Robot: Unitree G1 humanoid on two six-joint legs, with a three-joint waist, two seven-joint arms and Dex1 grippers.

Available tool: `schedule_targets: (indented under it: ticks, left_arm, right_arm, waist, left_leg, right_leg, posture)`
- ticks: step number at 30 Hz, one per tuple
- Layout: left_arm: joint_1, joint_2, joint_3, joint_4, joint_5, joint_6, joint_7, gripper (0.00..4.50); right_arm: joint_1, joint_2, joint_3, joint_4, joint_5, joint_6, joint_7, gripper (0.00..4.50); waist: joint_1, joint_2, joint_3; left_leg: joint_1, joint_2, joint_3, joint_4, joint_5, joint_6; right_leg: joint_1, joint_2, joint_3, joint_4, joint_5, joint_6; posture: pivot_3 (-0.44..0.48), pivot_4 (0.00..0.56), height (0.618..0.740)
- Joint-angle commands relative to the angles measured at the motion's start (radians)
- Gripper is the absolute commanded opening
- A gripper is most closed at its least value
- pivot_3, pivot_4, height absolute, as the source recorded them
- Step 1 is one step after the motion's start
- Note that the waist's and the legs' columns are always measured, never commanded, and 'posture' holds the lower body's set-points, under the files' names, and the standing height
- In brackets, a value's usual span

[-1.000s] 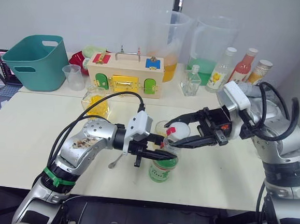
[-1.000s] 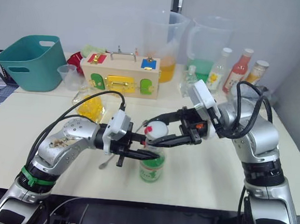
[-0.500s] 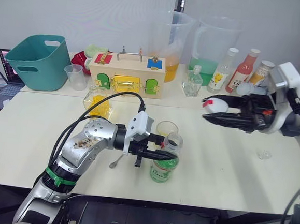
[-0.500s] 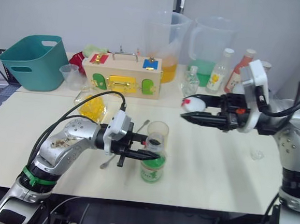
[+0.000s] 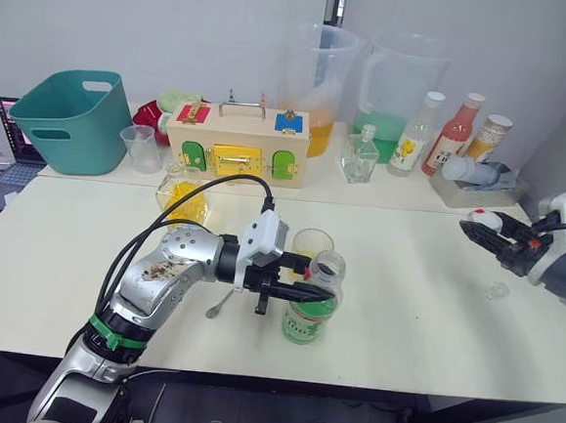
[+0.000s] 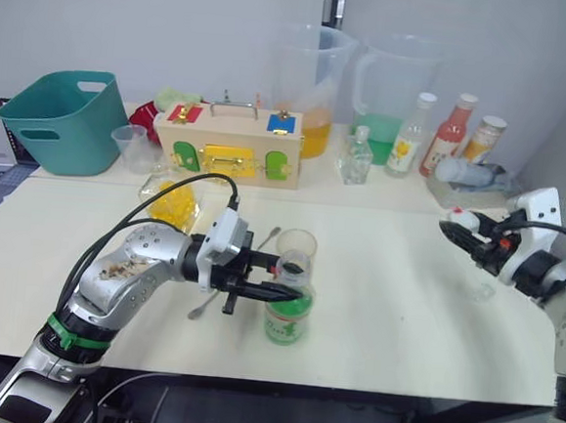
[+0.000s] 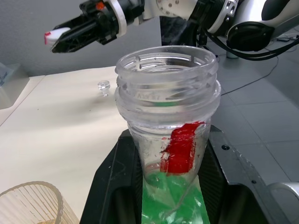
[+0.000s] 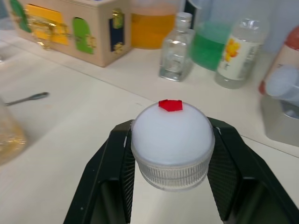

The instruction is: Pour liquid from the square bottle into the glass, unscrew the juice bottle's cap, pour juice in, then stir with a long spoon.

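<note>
Your left end effector (image 5: 301, 291) clamps the neck of the clear round juice bottle with the green-and-white label (image 5: 310, 310) at lower centre, holding it upright and steady on the cream worktop (image 5: 403, 309), its mouth open. Just behind it stands the ribbed clear cylindrical glass (image 5: 311, 245) with yellow liquid in its base, ready for pouring. Your right end effector (image 5: 485, 227) grips the small white screw cap (image 8: 172, 139) at the right edge. That arm has drawn back from the bottle, apparently carrying the cap clear.
</note>
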State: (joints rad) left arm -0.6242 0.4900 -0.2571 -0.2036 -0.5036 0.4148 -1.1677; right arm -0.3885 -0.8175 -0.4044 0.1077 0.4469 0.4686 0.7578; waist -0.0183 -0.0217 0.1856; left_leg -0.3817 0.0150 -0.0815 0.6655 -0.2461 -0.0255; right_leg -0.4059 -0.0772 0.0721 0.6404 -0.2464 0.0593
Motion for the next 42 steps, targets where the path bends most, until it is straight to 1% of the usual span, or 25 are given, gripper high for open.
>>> schedule_targets:
  ticks: [1, 7, 12, 18, 23, 25, 27, 28, 29, 31, 37, 42]
  left_arm:
    - [0.024, 0.005, -0.027, -0.003, 0.036, 0.012, 0.009, 1.07]
    - [0.039, 0.013, -0.017, -0.024, 0.033, 0.02, 0.025, 1.07]
    - [0.047, 0.02, -0.01, -0.033, 0.034, 0.023, 0.033, 1.07]
    - [0.048, 0.022, -0.005, -0.037, 0.034, 0.026, 0.038, 1.07]
    - [0.048, 0.023, -0.004, -0.037, 0.034, 0.027, 0.043, 1.07]
    - [0.049, 0.024, -0.004, -0.039, 0.033, 0.028, 0.045, 1.07]
    - [0.049, 0.024, -0.004, -0.039, 0.032, 0.029, 0.045, 1.07]
    - [0.049, 0.024, -0.004, -0.04, 0.032, 0.029, 0.046, 1.07]
    - [0.049, 0.023, -0.004, -0.039, 0.031, 0.029, 0.046, 1.07]
    - [0.048, 0.02, -0.005, -0.034, 0.03, 0.03, 0.045, 1.07]
    - [0.044, 0.019, -0.008, -0.023, 0.032, 0.024, 0.038, 1.07]
    - [0.042, 0.02, -0.006, -0.013, 0.034, 0.017, 0.03, 1.07]
  right_arm:
    - [0.004, 0.044, 0.003, 0.069, -0.075, -0.098, -0.099, 1.59]
    - [-0.014, 0.119, 0.056, 0.203, -0.161, -0.191, -0.188, 1.59]
    - [-0.015, 0.175, 0.075, 0.252, -0.172, -0.214, -0.223, 1.59]
    - [-0.026, 0.217, 0.083, 0.311, -0.162, -0.215, -0.231, 1.59]
    - [-0.031, 0.218, 0.081, 0.326, -0.149, -0.202, -0.215, 1.59]
    - [-0.027, 0.216, 0.08, 0.324, -0.15, -0.201, -0.215, 2.62]
    - [-0.02, 0.21, 0.083, 0.315, -0.156, -0.212, -0.207, 3.32]
    - [-0.015, 0.206, 0.083, 0.307, -0.155, -0.219, -0.197, 3.59]
    - [-0.012, 0.204, 0.08, 0.3, -0.152, -0.219, -0.194, 3.99]
    - [-0.002, 0.198, 0.074, 0.279, -0.145, -0.212, -0.183, 4.5]
    - [0.012, 0.18, 0.051, 0.152, -0.088, -0.154, -0.152, 4.5]
    - [-0.003, 0.102, 0.059, 0.046, -0.077, -0.129, -0.088, 4.5]
  waist:
    - [0.0, 0.0, 0.0]
    - [-0.001, 0.001, 0.0]
    - [-0.004, 0.001, 0.0]
    - [-0.006, 0.001, 0.0]
    - [-0.011, 0.001, 0.0]
    - [-0.011, 0.001, 0.0]
    - [-0.012, 0.001, 0.0]
    - [-0.013, 0.001, 0.0]
    - [-0.013, 0.001, 0.0]
    - [-0.013, 0.001, 0.0]
    - [-0.018, 0.001, 0.0]
    - [-0.017, 0.001, 0.0]
  left_leg:
    - [0.001, 0.0, 0.0, 0.0, 0.0, 0.0]
    - [0.0, 0.0, 0.0, 0.0, 0.0, 0.0]
    - [0.001, 0.0, 0.0, 0.0, 0.0, 0.0]
    - [0.001, 0.0, 0.0, 0.0, 0.0, 0.0]
    - [0.001, 0.0, 0.0, 0.0, 0.0, 0.0]
    - [0.001, 0.0, 0.0, 0.0, 0.0, 0.0]
    - [0.001, 0.0, 0.0, 0.0, 0.0, 0.0]
    - [0.001, 0.0, 0.0, 0.0, 0.0, 0.0]
    - [0.001, 0.0, 0.0, 0.0, 0.0, 0.0]
    - [0.001, 0.0, 0.0, 0.0, 0.0, 0.0]
    - [0.001, 0.0, 0.0, 0.0, 0.0, 0.0]
    - [0.001, 0.0, 0.0, 0.0, 0.0, 0.0]
  right_leg:
    - [0.001, 0.0, 0.0, 0.0, 0.0, 0.0]
    - [0.001, 0.0, 0.001, -0.001, 0.0, 0.0]
    - [0.001, 0.0, 0.001, -0.001, 0.0, 0.0]
    - [0.001, 0.0, 0.001, -0.001, 0.0, 0.0]
    - [0.001, 0.0, 0.001, -0.001, 0.0, 0.0]
    - [0.002, 0.0, 0.001, -0.001, 0.0, 0.0]
    - [0.002, 0.0, 0.001, -0.001, 0.0, 0.0]
    - [0.002, 0.0, 0.001, -0.001, 0.0, 0.0]
    - [0.002, 0.0, 0.0, -0.001, 0.0, 0.0]
    - [0.002, 0.0, 0.001, -0.001, 0.0, 0.0]
    - [0.002, 0.0, 0.001, -0.001, 0.0, 0.0]
    - [0.002, 0.0, 0.0, -0.001, 0.0, 0.001]
  posture:
    - [0.0, 0.15, 0.74]
    - [0.0, 0.15, 0.74]
    - [0.0, 0.15, 0.74]
    - [0.0, 0.15, 0.74]
    - [0.0, 0.15, 0.74]
    - [0.0, 0.15, 0.74]
    - [0.0, 0.15, 0.74]
    - [0.0, 0.15, 0.74]
    - [0.0, 0.15, 0.74]
    - [0.0, 0.15, 0.74]
    - [0.0, 0.15, 0.74]
    - [0.0, 0.15, 0.74]
